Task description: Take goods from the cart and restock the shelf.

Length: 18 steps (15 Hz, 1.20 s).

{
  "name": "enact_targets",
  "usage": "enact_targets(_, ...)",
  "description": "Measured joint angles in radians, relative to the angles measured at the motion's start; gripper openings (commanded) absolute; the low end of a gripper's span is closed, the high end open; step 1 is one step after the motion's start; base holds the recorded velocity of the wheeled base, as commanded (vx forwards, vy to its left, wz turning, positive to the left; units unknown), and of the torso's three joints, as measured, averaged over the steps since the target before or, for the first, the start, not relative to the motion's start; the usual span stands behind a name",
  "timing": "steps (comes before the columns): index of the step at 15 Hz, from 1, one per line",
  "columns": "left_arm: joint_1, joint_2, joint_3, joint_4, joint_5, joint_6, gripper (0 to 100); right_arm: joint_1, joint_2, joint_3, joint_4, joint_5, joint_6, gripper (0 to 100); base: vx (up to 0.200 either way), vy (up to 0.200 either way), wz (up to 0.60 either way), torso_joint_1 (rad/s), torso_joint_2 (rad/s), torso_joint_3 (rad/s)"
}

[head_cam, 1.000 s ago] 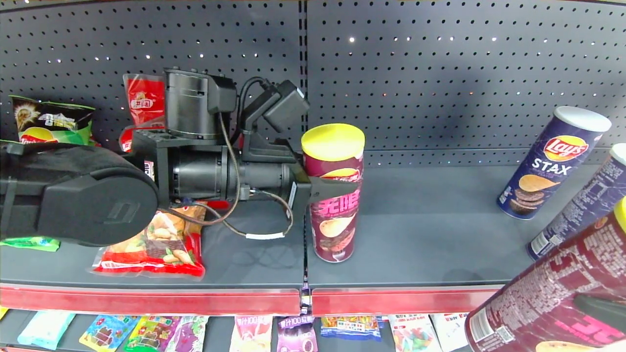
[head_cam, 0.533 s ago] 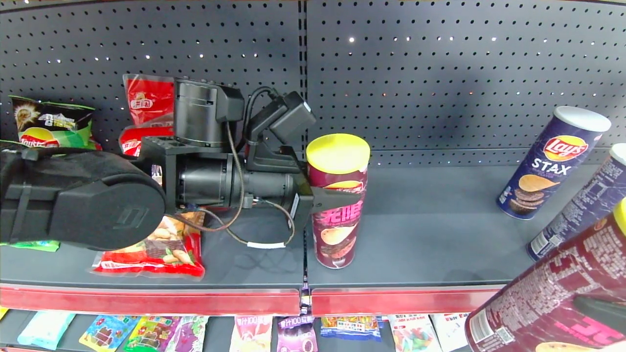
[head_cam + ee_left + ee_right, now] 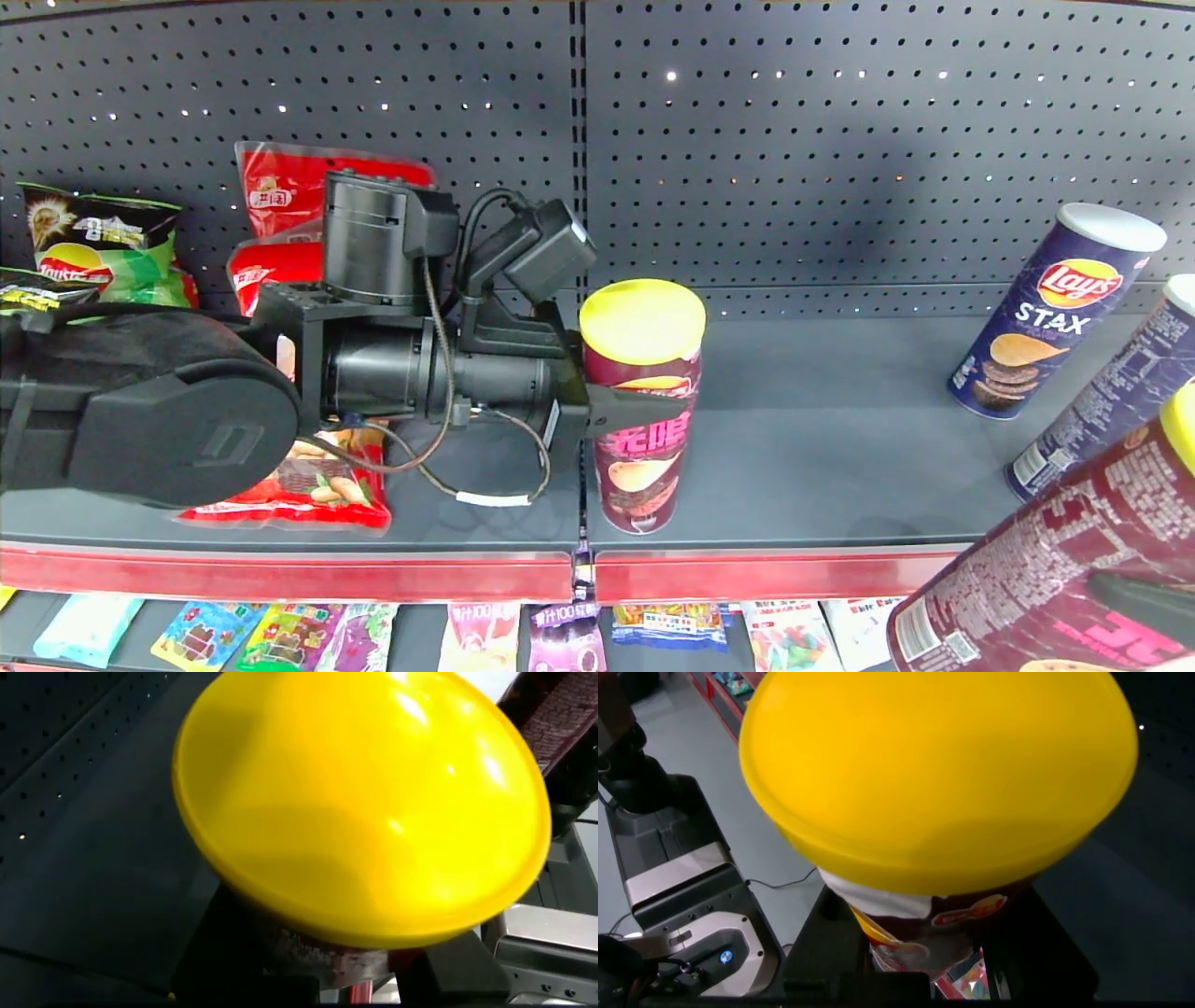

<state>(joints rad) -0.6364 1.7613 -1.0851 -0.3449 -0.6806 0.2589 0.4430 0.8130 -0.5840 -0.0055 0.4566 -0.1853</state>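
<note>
Lowered toward shelf (image 3: 822,448) lip, left hand (image 3: 640,403) grips yellow-lidded can (image 3: 642,364), well apart from blue can (image 3: 1050,313); right hand (image 3: 936,963) holds second can (image 3: 1046,551).

The grey shelf (image 3: 822,448) held a peanut bag (image 3: 317,495) lying flat at its left front, a green chip bag (image 3: 103,252) and red bags (image 3: 280,196) against the back, an upright maroon can (image 3: 644,448) mid-front, and two blue cans (image 3: 1055,308) at right.
</note>
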Motion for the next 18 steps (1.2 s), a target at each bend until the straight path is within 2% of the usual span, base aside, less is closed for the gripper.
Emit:
enact_targets(4, -0.008, -0.009, 0.004, 0.02, -0.021, -0.001, 0, 0.0, 0.0, 0.0, 0.0, 0.0, 0.0, 0, 0.0, 0.0, 0.0, 0.0, 0.0, 0.0)
enact_targets(15, -0.013, -0.014, 0.019, 0.027, -0.013, -0.002, 0, 0.0, 0.0, 0.0, 0.001, 0.0, 0.0, 0, 0.0, 0.0, 0.0, 0.0, 0.0, 0.0)
enact_targets(16, -0.012, -0.013, 0.02, 0.025, -0.019, -0.001, 100, 0.0, 0.0, -0.001, 0.001, 0.0, 0.0, 0, 0.0, 0.0, 0.0, 0.0, 0.0, 0.0)
enact_targets(18, -0.011, -0.011, 0.022, 0.037, -0.02, -0.004, 100, 0.0, 0.005, -0.002, 0.0, 0.0, 0.0, 0, 0.0, 0.0, 0.0, 0.0, 0.0, 0.0)
